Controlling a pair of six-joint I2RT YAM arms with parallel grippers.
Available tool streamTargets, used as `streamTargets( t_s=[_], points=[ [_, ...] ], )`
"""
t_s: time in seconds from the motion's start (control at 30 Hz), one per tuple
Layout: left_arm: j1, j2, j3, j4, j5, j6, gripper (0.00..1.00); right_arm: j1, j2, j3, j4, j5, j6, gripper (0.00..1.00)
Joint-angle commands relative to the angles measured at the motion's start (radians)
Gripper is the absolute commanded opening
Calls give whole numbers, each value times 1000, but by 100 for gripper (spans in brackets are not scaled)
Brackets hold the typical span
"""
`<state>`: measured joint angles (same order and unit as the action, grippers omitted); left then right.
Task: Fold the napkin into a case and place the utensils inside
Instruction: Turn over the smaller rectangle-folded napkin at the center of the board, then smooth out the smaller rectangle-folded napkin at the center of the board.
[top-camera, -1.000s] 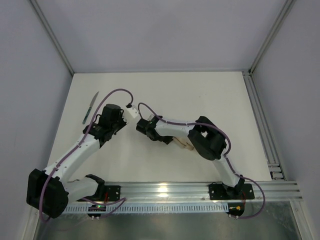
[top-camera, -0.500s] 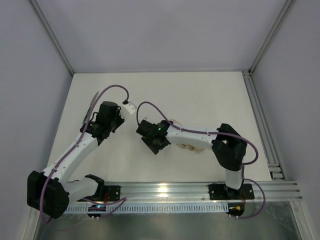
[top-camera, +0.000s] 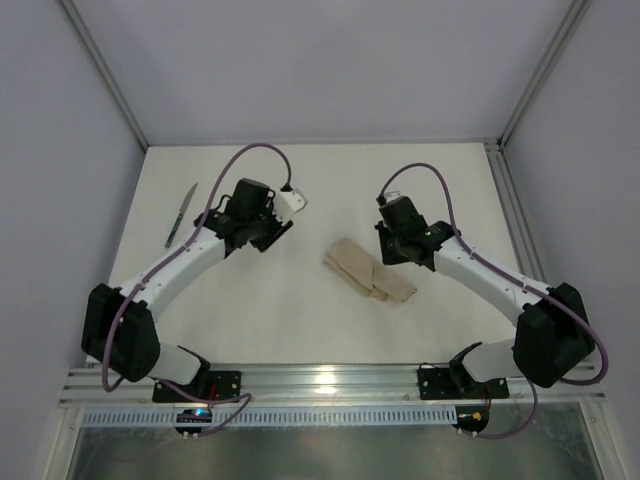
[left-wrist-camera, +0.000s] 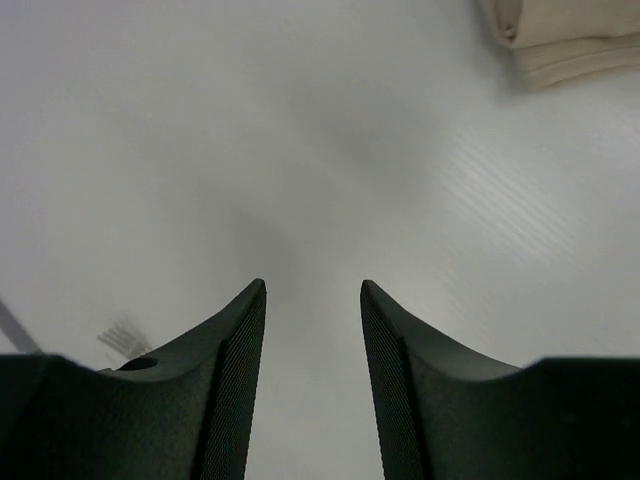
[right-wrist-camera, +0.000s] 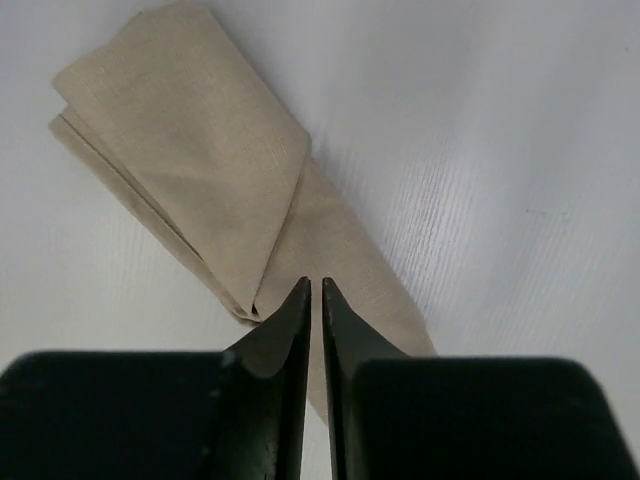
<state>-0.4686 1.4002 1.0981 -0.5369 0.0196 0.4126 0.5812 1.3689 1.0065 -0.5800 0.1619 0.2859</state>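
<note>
The napkin (top-camera: 368, 270) lies as a folded beige case in the middle of the table, wide end to the left. My right gripper (top-camera: 392, 257) hovers at its right side. In the right wrist view the napkin (right-wrist-camera: 190, 150) shows its layered folds, and the right gripper (right-wrist-camera: 316, 283) is shut to a thin slit with nothing in it. My left gripper (top-camera: 274, 235) is left of the napkin, apart from it. Its fingers (left-wrist-camera: 235, 350) stand open over bare table, the napkin (left-wrist-camera: 570, 35) at top right. The knife (top-camera: 181, 214) lies far left. Faint fork-like tines (left-wrist-camera: 124, 340) show beside the left finger.
Grey walls close the table at the back and the sides. A metal rail (top-camera: 525, 240) runs along the right edge. The mounting rail (top-camera: 330, 380) with both arm bases is at the near edge.
The right arm has drawn back from the middle, uncovering the folded napkin. The right jaws opened wide and then closed to a slit. The left jaws have opened wider.
</note>
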Motion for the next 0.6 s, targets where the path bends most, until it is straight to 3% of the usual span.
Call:
streamTargets(
  t_s=[0.0, 0.13, 0.33, 0.57],
  points=[
    [-82, 84, 80, 12, 126, -55, 46, -23, -5, -71, 118, -78, 2, 10],
    [-146, 235, 163, 51, 187, -89, 48, -32, -7, -172, 177, -96, 41, 4],
    [-157, 365, 261, 109, 293, -175, 56, 3, -39, -356, 292, -147, 176, 4],
    [-169, 497, 328, 126, 338, -213, 64, 135, -30, -422, 327, -9, 274, 4]
  ],
)
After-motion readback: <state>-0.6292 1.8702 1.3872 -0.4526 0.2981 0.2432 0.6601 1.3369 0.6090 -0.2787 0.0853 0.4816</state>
